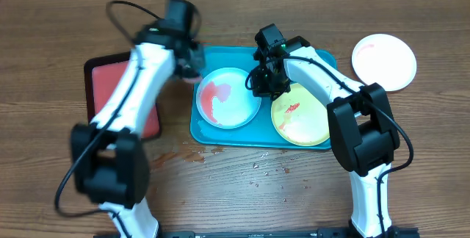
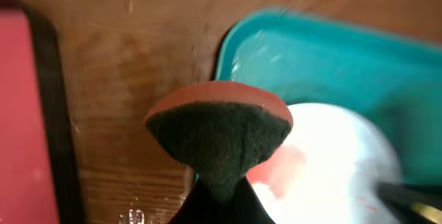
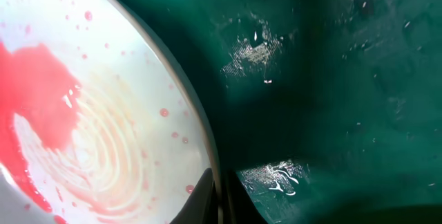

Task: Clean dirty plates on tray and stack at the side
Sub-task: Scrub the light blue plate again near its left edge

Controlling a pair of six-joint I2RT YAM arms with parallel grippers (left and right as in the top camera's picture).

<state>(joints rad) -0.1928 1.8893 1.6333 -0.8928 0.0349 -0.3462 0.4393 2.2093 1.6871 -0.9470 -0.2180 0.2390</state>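
Observation:
The turquoise tray [image 1: 220,134] lies mid-table. On it are the light blue plate [image 1: 239,106], with a large red smear, and the yellow-green plate [image 1: 305,124], with a small red smear. The pinkish-white plate [image 1: 384,62] lies on the table to the right of the tray. My left gripper [image 1: 192,67] is shut on a sponge [image 2: 219,137] with a dark green face and an orange back, held over the tray's far left corner [image 2: 304,44] beside the blue plate [image 2: 331,162]. My right gripper [image 1: 263,84] is shut on the blue plate's right rim [image 3: 207,141]; its fingers [image 3: 222,196] straddle the rim.
A red tray with a black rim [image 1: 110,91] lies left of the turquoise tray and also shows in the left wrist view [image 2: 21,113]. Water drops [image 1: 257,168] and a reddish spot [image 1: 192,156] wet the wood in front of the tray. The tray floor [image 3: 331,79] is wet.

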